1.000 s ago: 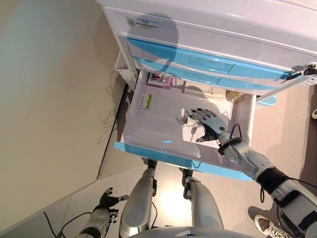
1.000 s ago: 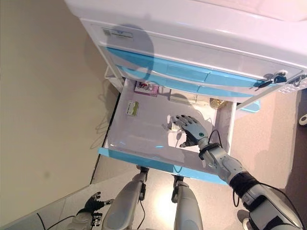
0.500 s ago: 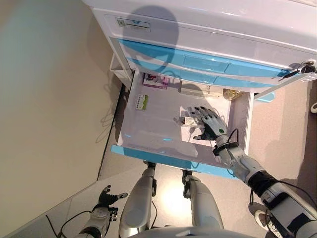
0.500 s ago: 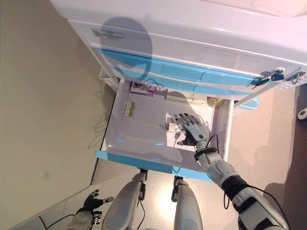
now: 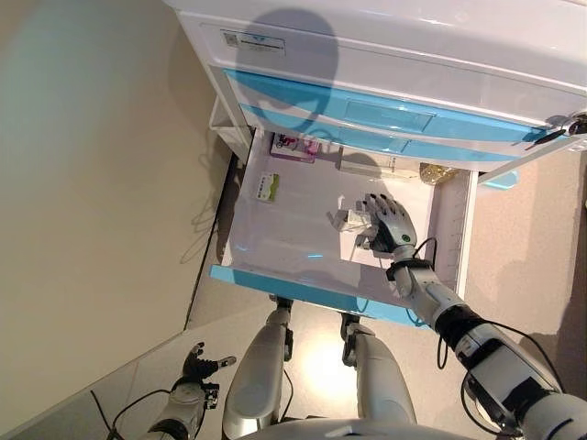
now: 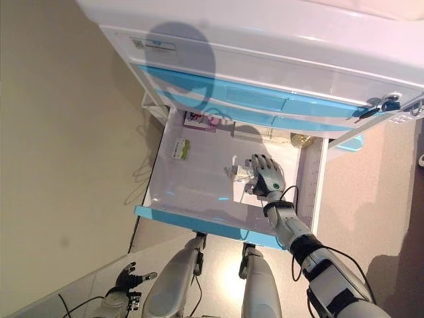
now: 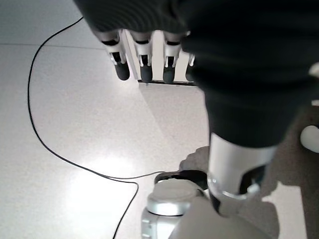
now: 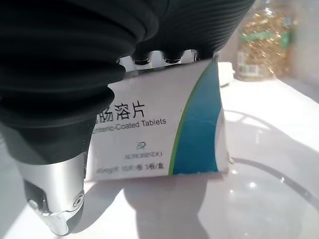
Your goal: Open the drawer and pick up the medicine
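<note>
The white cabinet's lower drawer (image 5: 303, 289) with its blue front stands pulled out. In it lies a white medicine box (image 5: 347, 221) with a teal band (image 8: 199, 124). My right hand (image 5: 392, 226) is down in the drawer right against the box. Its fingers reach over the box's top edge, and the thumb (image 8: 55, 199) stays apart from it on the near side. The box leans against the fingers. My left hand (image 5: 194, 367) hangs low by the floor, its fingers (image 7: 142, 69) straight and empty.
At the drawer's back lie a purple packet (image 5: 295, 147), a long white box (image 5: 367, 166) and a bottle of golden capsules (image 8: 261, 40). A small green-labelled box (image 5: 268, 187) sits on the left. Two shut blue-fronted drawers (image 5: 385, 115) overhang the back. A beige wall is on the left.
My right hand has moved down beside the medicine box and turned, so the forearm now comes from the drawer's front edge. The camera has shifted a little. The left hand has stayed still.
</note>
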`<state>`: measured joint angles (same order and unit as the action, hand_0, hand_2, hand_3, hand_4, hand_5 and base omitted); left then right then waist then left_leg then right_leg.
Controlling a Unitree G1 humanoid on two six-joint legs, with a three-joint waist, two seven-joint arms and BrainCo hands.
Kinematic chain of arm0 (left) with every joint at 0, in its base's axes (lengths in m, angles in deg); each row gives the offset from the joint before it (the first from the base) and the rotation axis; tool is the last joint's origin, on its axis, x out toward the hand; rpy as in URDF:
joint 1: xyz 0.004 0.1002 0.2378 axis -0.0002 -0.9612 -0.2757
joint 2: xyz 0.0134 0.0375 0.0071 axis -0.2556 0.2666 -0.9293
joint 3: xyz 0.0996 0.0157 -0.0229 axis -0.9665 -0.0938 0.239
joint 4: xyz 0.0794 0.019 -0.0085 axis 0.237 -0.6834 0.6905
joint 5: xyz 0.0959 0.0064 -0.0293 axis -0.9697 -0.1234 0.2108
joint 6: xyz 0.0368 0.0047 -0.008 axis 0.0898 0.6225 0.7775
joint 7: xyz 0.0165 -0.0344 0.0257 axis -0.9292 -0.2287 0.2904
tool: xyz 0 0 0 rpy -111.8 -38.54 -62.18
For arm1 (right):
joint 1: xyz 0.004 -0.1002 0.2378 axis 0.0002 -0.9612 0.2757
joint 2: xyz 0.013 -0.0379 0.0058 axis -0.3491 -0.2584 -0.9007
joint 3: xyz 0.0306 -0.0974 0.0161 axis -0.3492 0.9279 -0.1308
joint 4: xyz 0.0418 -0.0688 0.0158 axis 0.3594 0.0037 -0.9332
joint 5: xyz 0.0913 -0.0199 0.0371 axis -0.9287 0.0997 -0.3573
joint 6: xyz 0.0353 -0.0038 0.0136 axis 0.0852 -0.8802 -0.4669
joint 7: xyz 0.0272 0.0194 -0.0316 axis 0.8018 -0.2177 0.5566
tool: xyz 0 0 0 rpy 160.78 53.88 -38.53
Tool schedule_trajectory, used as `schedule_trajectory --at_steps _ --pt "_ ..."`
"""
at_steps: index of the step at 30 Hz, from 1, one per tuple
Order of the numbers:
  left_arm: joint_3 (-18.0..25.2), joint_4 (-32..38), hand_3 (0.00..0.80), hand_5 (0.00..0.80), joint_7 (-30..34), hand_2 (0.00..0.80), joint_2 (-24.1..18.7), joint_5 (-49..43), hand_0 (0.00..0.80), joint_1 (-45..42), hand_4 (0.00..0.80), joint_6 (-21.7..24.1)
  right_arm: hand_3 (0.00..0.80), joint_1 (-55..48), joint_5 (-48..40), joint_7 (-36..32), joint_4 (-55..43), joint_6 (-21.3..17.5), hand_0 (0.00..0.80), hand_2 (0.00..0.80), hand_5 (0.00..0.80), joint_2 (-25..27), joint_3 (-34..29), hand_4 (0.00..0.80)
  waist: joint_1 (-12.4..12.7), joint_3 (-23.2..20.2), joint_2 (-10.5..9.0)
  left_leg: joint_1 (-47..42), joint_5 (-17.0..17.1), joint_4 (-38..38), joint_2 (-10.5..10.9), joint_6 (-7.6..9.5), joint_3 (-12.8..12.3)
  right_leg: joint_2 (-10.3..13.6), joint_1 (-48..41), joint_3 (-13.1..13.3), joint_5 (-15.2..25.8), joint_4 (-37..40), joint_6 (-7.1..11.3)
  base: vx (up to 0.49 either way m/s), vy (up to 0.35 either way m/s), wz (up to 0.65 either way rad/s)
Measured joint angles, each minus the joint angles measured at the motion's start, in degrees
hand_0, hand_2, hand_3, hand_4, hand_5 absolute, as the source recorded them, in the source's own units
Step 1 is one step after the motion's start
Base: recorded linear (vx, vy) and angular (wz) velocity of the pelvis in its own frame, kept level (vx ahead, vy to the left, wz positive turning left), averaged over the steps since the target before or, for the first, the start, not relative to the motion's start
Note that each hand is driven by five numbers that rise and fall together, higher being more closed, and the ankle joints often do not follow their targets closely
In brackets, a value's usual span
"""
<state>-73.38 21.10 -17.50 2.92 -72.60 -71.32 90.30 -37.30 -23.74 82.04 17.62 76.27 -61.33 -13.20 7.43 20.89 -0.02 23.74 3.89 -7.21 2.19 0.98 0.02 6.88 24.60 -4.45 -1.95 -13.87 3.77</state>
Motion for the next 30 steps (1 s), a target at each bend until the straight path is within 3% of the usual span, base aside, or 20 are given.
schedule_trajectory --at_steps 10,11,13,19,30 --pt "-1.13 0.01 0.0 0.0 -0.07 0.0 0.3 0.12 0.0 0.01 0.0 0.01 0.0 4.86 -0.06 -0.18 6.19 1.86 0.0 0.0 0.0 -1.28 2.12 0.0 0.17 -0.06 0.29 0.04 0.01 -0.17 0.04 -0.01 0.09 0.25 0.08 -0.28 -0.02 -0.4 0.01 0.0 0.0 0.0" --pt "-1.14 -0.03 0.0 0.0 -0.07 0.0 0.32 0.15 0.0 0.02 0.0 -0.01 0.135 5.69 0.05 -0.52 7.6 2.07 0.135 0.135 0.135 -1.39 3.05 0.135 0.14 -0.1 0.36 0.04 0.0 -0.18 0.04 -0.02 0.09 0.25 0.08 -0.28 -0.02 -0.43 0.01 0.0 0.0 0.0" --pt "-1.14 -0.14 0.0 0.0 -0.06 0.0 0.39 0.27 0.0 0.02 0.0 -0.03 0.8 7.19 0.41 -1.58 9.1 2.36 0.8 0.8 0.8 -1.43 4.81 0.8 -0.01 -0.18 0.43 0.03 -0.06 -0.21 0.01 -0.1 0.13 0.23 0.04 -0.3 -0.02 -0.45 0.01 0.0 0.0 0.0" --pt "-1.14 -0.38 0.0 0.0 0.14 0.0 0.64 0.38 0.0 0.02 0.0 -0.31 0.8 11.59 4.72 -4.31 12.05 5.7 0.8 0.8 0.8 -1.32 6.68 0.8 0.25 -1.01 1.36 0.58 0.01 -0.46 0.03 -0.46 0.43 0.29 0.45 -0.74 -0.09 -1.08 -0.07 0.022 -0.007 0.04" --pt "-1.09 -1.23 0.0 0.0 0.28 0.0 0.92 0.39 0.0 0.02 0.0 -1.16 0.8 9.96 5.73 -7.15 9.19 5.01 0.8 0.8 0.8 -0.64 6.93 0.8 -0.13 -2.42 1.11 0.76 0.42 -0.54 0.14 -0.19 0.97 0.16 0.42 -1.09 -0.1 -1.38 -0.04 0.007 -0.004 0.03"
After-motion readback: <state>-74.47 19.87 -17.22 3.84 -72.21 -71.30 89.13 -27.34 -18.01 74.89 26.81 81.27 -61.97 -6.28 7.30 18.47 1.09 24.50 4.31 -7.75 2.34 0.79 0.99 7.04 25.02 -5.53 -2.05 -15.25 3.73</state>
